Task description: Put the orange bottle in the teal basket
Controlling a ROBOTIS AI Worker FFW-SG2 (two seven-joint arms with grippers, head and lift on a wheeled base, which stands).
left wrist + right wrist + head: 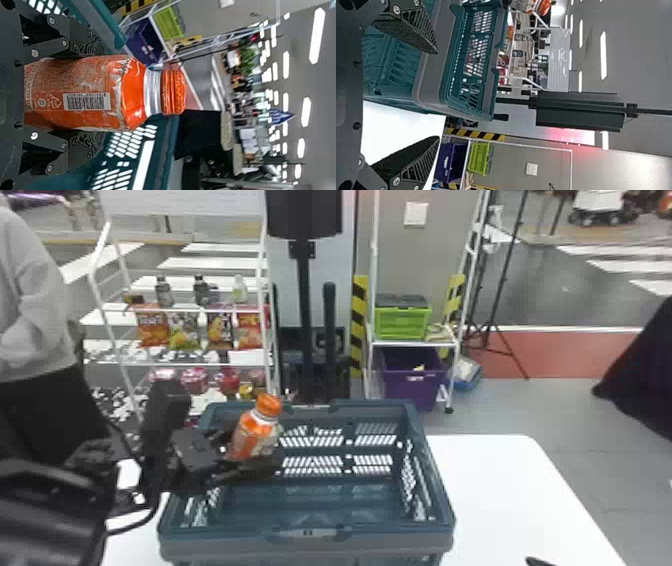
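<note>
My left gripper is over the left part of the teal basket, shut on the orange bottle. Cap up, the bottle leans a little to the right; its height above the basket floor is hard to tell. In the left wrist view the gripper pinches the bottle's body from both sides, leaving neck and cap free. A black tip of my right gripper shows at the head view's bottom edge, right of the basket. In the right wrist view that gripper stands open beside the basket, with nothing between its fingers.
The basket stands on a white table, whose bare top extends to its right. Behind are a rack with bottles and snack bags, a dark pole, and a shelf with a green crate and a purple bin.
</note>
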